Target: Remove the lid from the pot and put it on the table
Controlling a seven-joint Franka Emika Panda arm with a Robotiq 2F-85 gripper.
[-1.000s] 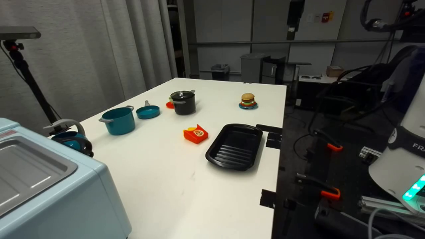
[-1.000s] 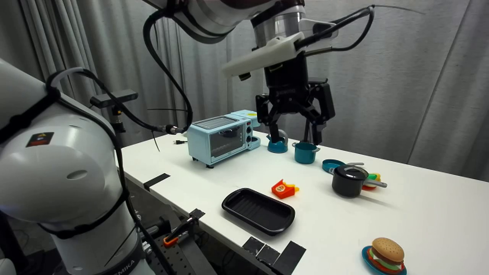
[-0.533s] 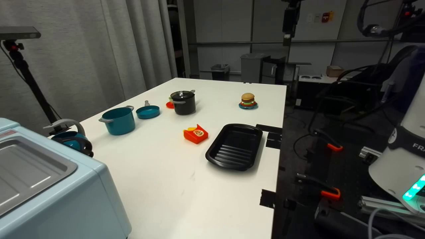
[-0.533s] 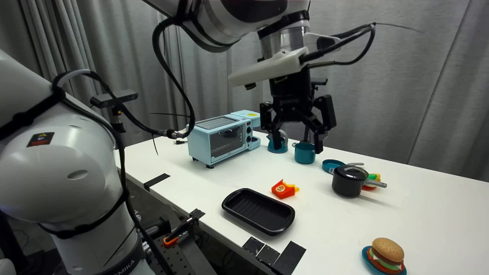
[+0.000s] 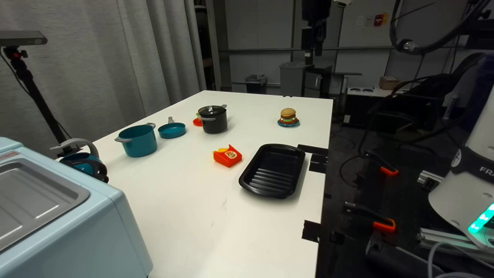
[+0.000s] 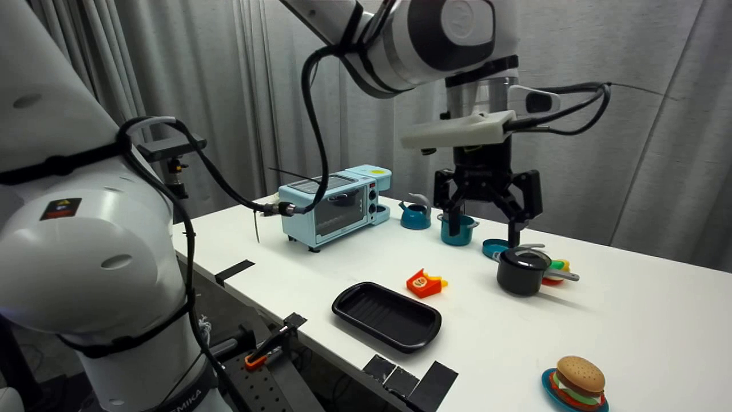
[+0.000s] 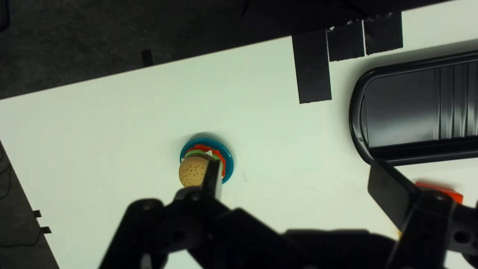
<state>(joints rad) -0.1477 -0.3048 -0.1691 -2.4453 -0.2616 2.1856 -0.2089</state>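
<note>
Only your exterior views show the pot (image 6: 517, 280), lid (image 6: 526, 259) on. Your gripper (image 6: 484, 234) hangs spread wide, holding nothing.

The claw (image 6: 484, 237) is dropping lower, swinging nearer the black pot (image 6: 517, 280)! The arm (image 6: 406, 54) is sweeping along with it.

Wrist view down onto table (image 7: 280, 142)

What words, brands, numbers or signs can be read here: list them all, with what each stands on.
"FRA", cut off by the frame: the robot arm's dark base band.
"EMIKA": the same band.
Too small or blurred to read: the arm's warning label, the fries-box logo, the oven's red label, the red wall box.
</note>
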